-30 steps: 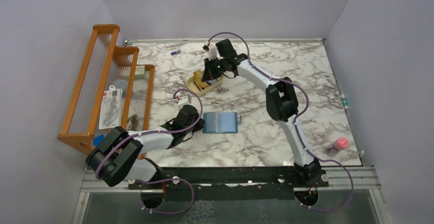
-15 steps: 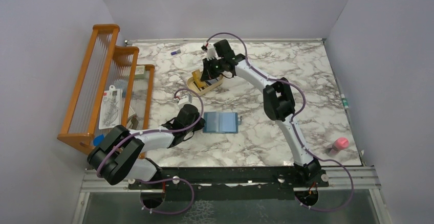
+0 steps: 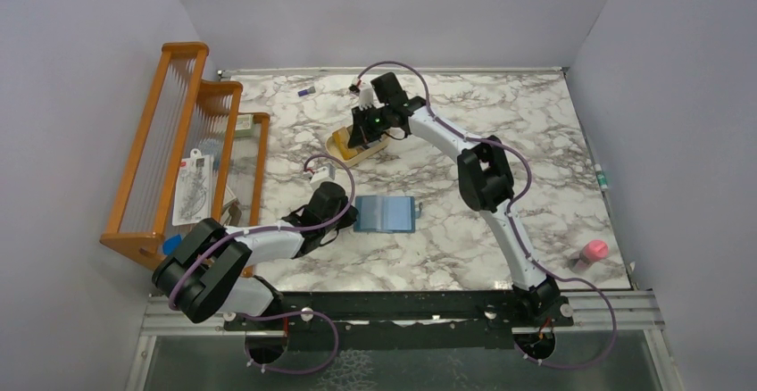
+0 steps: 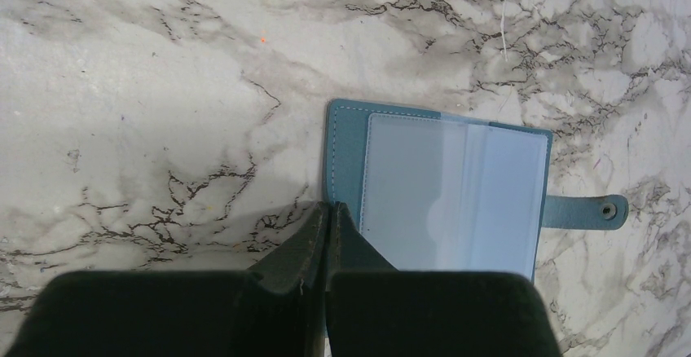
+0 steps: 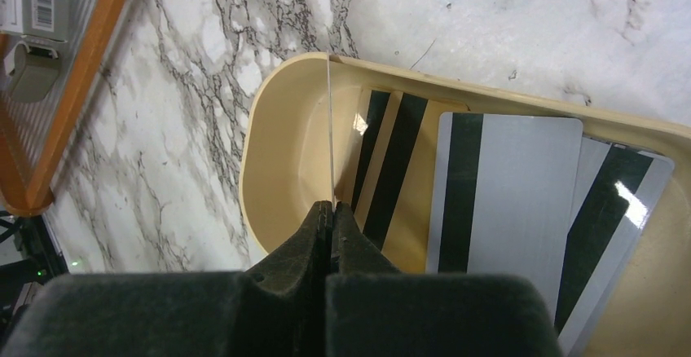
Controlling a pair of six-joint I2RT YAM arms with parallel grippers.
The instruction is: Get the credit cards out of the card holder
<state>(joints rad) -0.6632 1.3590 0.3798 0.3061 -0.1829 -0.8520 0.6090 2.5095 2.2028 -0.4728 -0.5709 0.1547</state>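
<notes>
Right fingers point(image 5: 314, 235) pinch a thin, stiff, slick card point(image 5: 330, 129) by its edge above the tray point(image 5: 273, 121); closed left fingers point(image 4: 314, 239) press the soft wallet's point(image 4: 346, 153) edge.

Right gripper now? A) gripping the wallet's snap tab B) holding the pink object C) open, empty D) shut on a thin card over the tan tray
D: the right gripper pinches a thin card, seen edge-on, over the tan tray where striped cards lie.

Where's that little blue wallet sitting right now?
From above, the card holder lies open on the marble table, slightly left of centre, right beside the left pincer and its tip.
</notes>
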